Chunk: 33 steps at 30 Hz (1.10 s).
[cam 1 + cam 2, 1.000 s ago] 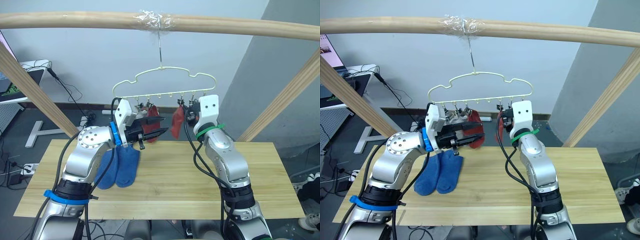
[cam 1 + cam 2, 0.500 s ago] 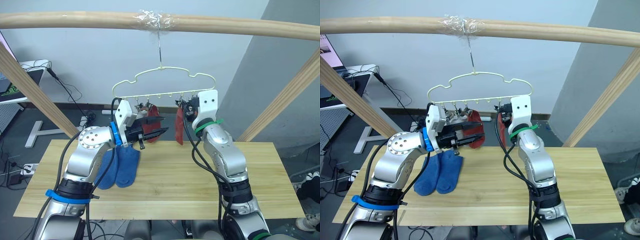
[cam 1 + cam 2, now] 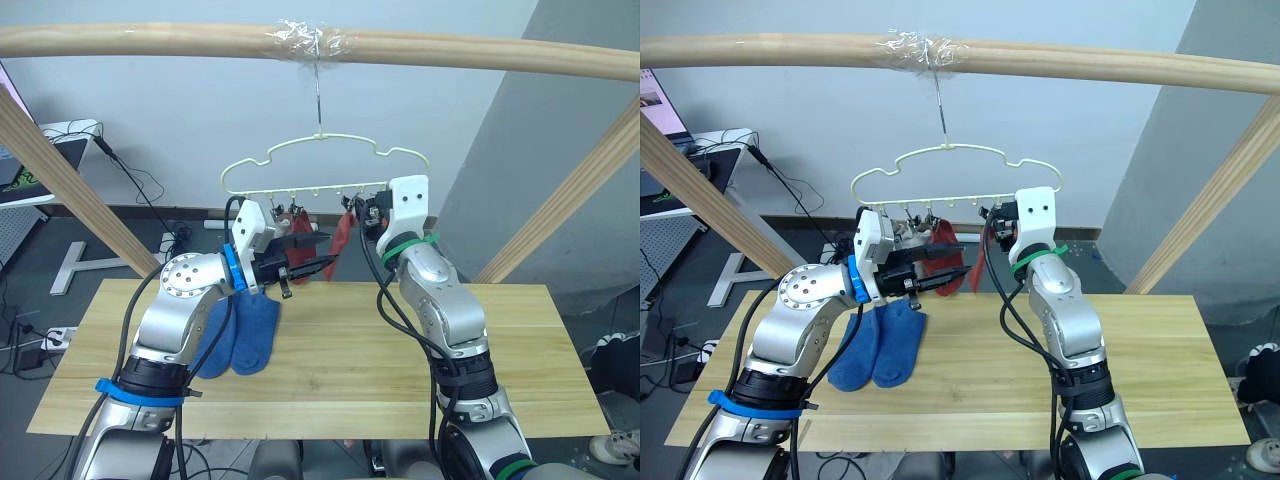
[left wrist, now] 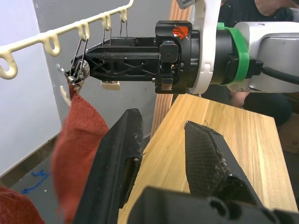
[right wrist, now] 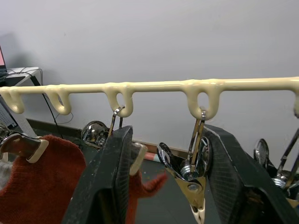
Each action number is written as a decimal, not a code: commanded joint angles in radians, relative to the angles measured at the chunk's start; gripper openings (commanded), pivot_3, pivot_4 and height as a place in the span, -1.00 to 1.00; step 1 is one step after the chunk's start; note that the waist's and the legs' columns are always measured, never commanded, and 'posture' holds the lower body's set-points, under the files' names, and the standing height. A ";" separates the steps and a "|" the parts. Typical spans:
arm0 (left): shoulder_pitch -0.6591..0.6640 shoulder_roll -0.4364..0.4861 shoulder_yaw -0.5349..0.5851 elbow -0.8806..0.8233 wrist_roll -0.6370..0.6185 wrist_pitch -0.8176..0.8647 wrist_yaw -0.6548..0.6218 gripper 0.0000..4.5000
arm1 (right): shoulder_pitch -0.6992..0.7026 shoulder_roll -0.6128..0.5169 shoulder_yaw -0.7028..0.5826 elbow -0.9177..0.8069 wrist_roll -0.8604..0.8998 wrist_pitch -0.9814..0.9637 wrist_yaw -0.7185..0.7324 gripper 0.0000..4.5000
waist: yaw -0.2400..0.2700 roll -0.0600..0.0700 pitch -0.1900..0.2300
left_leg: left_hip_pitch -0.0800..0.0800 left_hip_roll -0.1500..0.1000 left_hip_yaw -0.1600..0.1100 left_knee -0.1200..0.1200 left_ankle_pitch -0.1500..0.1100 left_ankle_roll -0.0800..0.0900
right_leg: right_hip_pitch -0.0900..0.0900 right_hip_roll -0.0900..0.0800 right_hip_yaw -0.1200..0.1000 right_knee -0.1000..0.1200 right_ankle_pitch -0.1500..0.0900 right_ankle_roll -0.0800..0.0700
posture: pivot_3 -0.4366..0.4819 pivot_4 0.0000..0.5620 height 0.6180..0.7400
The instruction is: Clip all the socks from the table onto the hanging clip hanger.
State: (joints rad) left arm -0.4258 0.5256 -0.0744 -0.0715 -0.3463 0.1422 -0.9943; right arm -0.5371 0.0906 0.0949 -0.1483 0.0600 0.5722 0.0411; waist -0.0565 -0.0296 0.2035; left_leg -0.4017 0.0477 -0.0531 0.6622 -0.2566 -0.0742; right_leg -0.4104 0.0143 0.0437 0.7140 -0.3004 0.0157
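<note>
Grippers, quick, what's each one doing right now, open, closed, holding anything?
Left gripper: open, holding nothing, beside a red sock.
Right gripper: open, fingers either side of a clip on the hanger.

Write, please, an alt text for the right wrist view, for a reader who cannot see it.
The right end effector, its two black fingers apart, sits just below the pale-yellow bar of the clip hanger, with a metal clip hanging between the fingers. A rust-red sock hangs from a neighbouring clip, with a grey wall behind.

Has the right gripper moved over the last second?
Yes. The right gripper has shifted toward the robot's left along the hanger, judged against the wooden pole overhead.
</note>
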 commanded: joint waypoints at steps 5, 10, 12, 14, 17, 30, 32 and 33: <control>-0.013 0.003 0.017 -0.032 -0.016 0.010 0.005 -0.21 | -0.028 0.004 -0.016 -0.017 0.010 -0.037 -0.001 -0.81 | 0.000 0.000 0.000 | 0.000 0.000 0.000 0.000 0.000 0.000 | 0.000 0.000 0.000 0.000 0.000 0.000 | -0.10 -0.46 0.42; -0.001 0.023 0.010 -0.005 0.031 0.032 0.040 0.04 | -0.030 0.004 -0.022 -0.015 0.010 -0.041 0.003 -1.00 | 0.000 0.000 0.000 | 0.000 0.000 0.000 0.000 0.000 0.000 | 0.000 0.000 0.000 0.000 0.000 0.000 | -0.10 -0.46 0.42; 0.028 0.060 -0.015 0.020 0.087 0.025 0.031 0.31 | -0.031 0.004 -0.023 -0.015 0.011 -0.041 0.005 -1.00 | -0.002 0.000 0.000 | 0.000 0.000 0.000 0.000 0.000 0.000 | 0.000 0.000 0.000 0.000 0.000 0.000 | -0.10 -0.44 0.42; 0.047 0.078 -0.026 0.038 0.121 0.008 0.032 0.60 | -0.032 0.004 -0.023 -0.015 0.010 -0.041 0.005 -1.00 | -0.003 0.000 0.000 | 0.001 0.000 0.000 0.000 0.000 0.000 | 0.000 0.000 0.000 0.000 0.000 0.000 | -0.10 -0.44 0.42; 0.085 0.095 -0.029 0.106 0.187 0.020 0.083 0.99 | -0.033 0.002 -0.026 -0.016 0.011 -0.042 0.006 -1.00 | 0.000 0.000 0.000 | 0.000 0.000 0.000 0.000 0.000 0.000 | 0.000 0.000 0.000 0.000 0.000 0.000 | -0.10 -0.44 0.42; 0.019 0.080 -0.101 0.533 0.392 -0.001 0.195 0.99 | -0.036 0.001 -0.020 -0.019 0.013 -0.030 0.018 -1.00 | 0.006 0.000 0.000 | 0.000 0.000 0.000 0.000 0.000 0.000 | -0.001 0.000 -0.001 0.001 0.000 0.000 | -0.09 -0.41 0.42; -0.031 0.058 -0.113 0.620 0.404 -0.006 0.190 0.99 | -0.036 0.000 -0.020 -0.019 0.013 -0.029 0.019 -1.00 | 0.006 0.000 0.000 | 0.000 0.000 0.000 0.000 0.000 0.000 | -0.001 0.000 -0.001 0.001 0.000 0.000 | -0.09 -0.41 0.42; -0.049 0.050 -0.115 0.655 0.408 -0.009 0.188 0.99 | -0.036 0.000 -0.020 -0.019 0.013 -0.028 0.020 -1.00 | 0.006 0.000 0.000 | 0.000 0.000 0.000 0.000 0.000 0.000 | -0.001 0.000 -0.001 0.001 0.000 0.000 | -0.09 -0.41 0.42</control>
State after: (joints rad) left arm -0.4528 0.5809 -0.1792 0.5490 0.0481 0.1580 -0.7994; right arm -0.5449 0.0865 0.0652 -0.1461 0.0615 0.5561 0.0544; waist -0.0509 -0.0294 0.2037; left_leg -0.4020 0.0476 -0.0533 0.6621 -0.2567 -0.0741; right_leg -0.4114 0.0144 0.0427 0.7147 -0.3004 0.0156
